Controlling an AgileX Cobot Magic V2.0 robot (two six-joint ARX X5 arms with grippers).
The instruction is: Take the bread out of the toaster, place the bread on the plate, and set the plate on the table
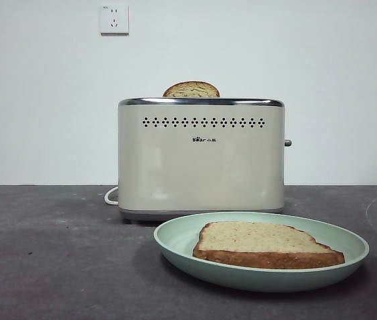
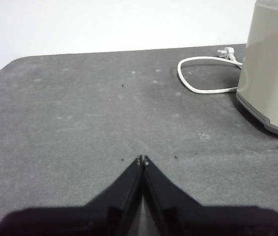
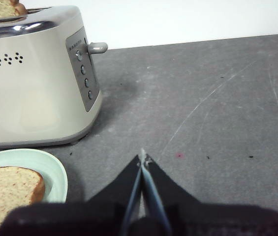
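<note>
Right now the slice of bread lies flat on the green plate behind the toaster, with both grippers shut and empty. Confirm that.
Not quite. The plate sits in front of the toaster, not behind it, as the front view shows. The rest holds: the bread lies flat on it, and the left gripper and right gripper are shut and empty.

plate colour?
The round shallow plate is pale mint-green, plain with no pattern. It shows best in the front view.

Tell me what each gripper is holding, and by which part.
Nothing. The left gripper and right gripper are both shut and empty above the table.
</note>
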